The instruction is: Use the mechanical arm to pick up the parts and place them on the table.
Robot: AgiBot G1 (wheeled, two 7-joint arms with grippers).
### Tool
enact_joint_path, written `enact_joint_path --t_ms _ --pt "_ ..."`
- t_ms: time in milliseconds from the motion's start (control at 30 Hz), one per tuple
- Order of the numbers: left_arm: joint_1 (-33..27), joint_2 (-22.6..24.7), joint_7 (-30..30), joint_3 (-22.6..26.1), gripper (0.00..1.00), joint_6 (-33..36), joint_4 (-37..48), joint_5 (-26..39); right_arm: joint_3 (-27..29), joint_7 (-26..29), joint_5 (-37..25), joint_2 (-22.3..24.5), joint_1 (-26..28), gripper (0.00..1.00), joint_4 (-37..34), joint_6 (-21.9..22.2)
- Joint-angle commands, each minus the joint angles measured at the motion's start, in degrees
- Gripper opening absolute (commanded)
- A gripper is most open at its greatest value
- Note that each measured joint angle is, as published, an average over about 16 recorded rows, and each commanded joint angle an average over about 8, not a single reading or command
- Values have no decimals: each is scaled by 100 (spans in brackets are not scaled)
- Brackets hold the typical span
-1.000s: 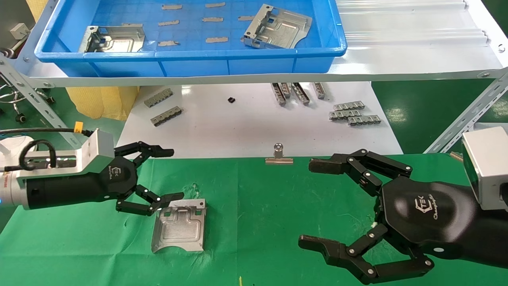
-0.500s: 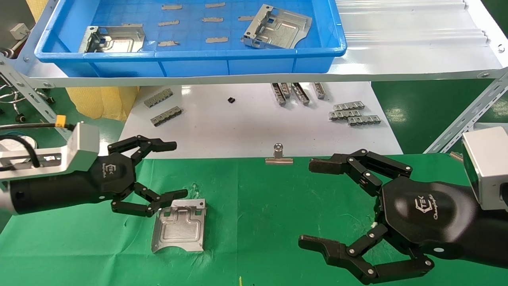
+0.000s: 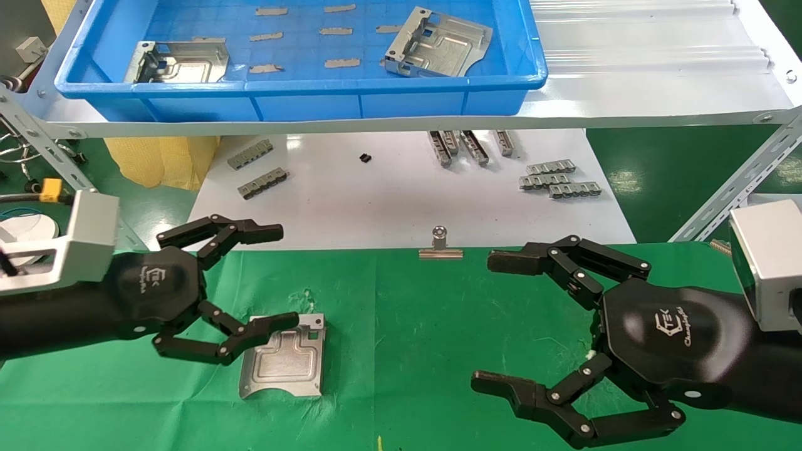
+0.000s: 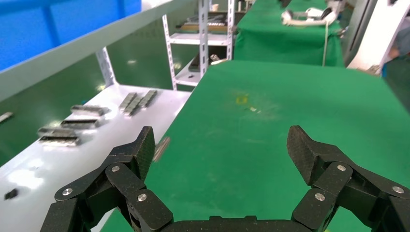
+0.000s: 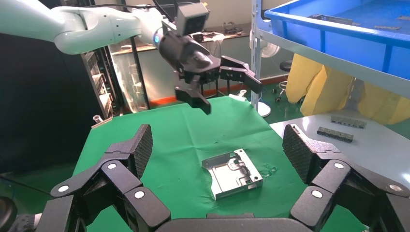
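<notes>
Binder clip between end effectors

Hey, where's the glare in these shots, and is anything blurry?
Head view: overhead lights glare on the white shelf and glint off the plate on the green table. Left wrist view: the left claw is sharp, the far benches soft. Right wrist view: the right claw and plate look sharp.
</notes>
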Motion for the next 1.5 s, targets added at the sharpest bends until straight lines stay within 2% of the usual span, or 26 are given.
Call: enact_joint_path --t_ms 33,733,1500 --pt "117 -66 -146 -82 100 -20 -238 -80 0 0 0 0 0 100 0 0" --pt "1247 -701 -1530 -869 100 -205 -2536 -848 0 0 0 0 -1 100 -1 1" --pt "1229 -693 -1515 -858 100 -209 -2489 -839 0 0 1 0 -1 100 -1 2"
